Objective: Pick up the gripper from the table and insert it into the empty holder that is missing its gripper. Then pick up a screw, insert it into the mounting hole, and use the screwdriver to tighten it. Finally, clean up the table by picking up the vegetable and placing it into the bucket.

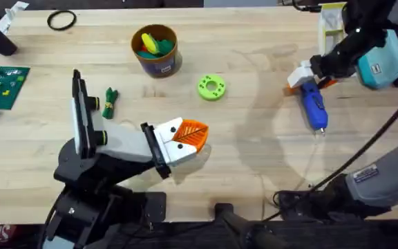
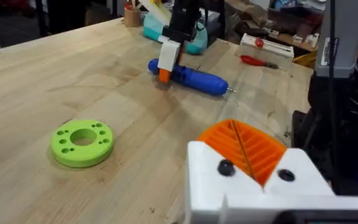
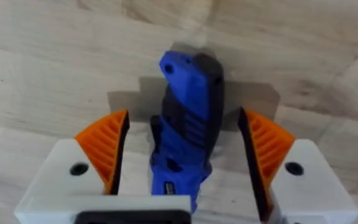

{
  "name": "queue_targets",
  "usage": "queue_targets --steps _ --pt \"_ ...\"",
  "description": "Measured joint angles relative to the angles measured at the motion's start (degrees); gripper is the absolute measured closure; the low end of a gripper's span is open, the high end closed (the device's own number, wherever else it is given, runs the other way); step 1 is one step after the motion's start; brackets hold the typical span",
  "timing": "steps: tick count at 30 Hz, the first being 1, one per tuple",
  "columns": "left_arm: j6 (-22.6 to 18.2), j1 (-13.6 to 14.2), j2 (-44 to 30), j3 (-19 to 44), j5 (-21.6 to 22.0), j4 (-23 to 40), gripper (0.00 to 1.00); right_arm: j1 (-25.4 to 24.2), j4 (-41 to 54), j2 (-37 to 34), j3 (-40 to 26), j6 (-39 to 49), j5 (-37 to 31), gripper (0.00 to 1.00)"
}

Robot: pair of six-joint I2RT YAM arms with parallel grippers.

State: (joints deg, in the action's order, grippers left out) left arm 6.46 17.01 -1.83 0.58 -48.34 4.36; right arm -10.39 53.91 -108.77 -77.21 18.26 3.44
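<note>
Starting at left: vegetable (image 1: 110, 102) lying on table (image 1: 254, 166), beside left arm. Left gripper (image 1: 185, 137) near centre, one orange finger (image 2: 248, 148) seated in white holder (image 2: 253, 186); jaws shut. Bucket (image 1: 156, 50) far centre-left, green ring (image 1: 211, 88) right of it. Right gripper (image 3: 185, 155) spread wide, straddling blue screwdriver (image 1: 314, 106) at far right, pads not touching it.
</note>
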Motion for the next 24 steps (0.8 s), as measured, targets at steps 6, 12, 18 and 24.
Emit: queue_targets --steps 6,12,18,24 --pt "0.0 0.0 0.0 0.0 0.1 0.0 0.981 0.0 2.3 0.0 0.0 -5.2 -1.1 0.005" --pt "0.0 0.0 0.0 0.0 0.1 0.0 0.981 0.0 3.1 0.4 0.5 -7.0 -1.9 0.005" --pt "0.0 0.0 0.0 0.0 0.1 0.0 0.981 0.0 0.7 8.1 6.0 -9.0 -3.5 0.005" --pt "0.0 0.0 0.0 0.0 0.1 0.0 0.981 0.0 -11.1 17.6 15.6 -10.2 -3.8 0.005"
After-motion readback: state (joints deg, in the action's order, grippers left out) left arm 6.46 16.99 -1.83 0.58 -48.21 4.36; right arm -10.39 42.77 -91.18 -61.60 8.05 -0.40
